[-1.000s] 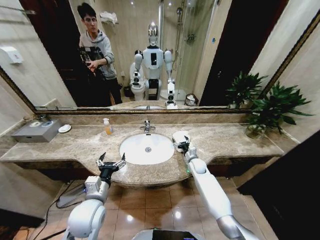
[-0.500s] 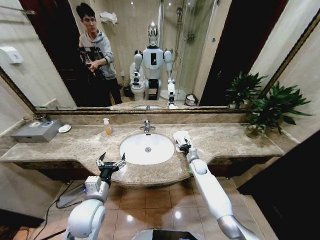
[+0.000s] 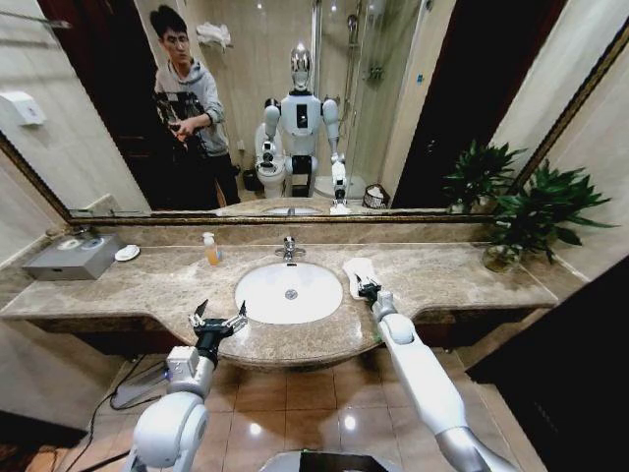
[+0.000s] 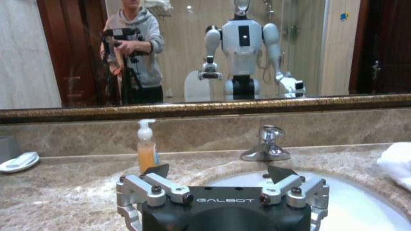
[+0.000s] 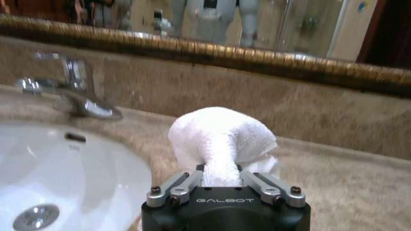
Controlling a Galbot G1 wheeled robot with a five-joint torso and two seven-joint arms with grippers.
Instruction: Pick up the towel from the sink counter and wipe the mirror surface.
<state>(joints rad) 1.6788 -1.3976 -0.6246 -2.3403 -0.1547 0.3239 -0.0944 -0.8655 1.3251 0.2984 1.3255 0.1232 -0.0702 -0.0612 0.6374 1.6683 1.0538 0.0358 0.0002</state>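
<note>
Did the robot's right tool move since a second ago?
Yes. The right tool, shut on the towel, slid a little to the robot's right, away from the basin. The left tool waits open at the counter's front edge.

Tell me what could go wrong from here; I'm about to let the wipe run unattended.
1. The right end effector pinches the towel by only a narrow fold, so it may slip out when pressed on the mirror.
2. The chrome tap and soap bottle stand to the left of the towel; a low reach could knock them.
3. The left end effector is open at the sink counter's front edge and could bump it.
</note>
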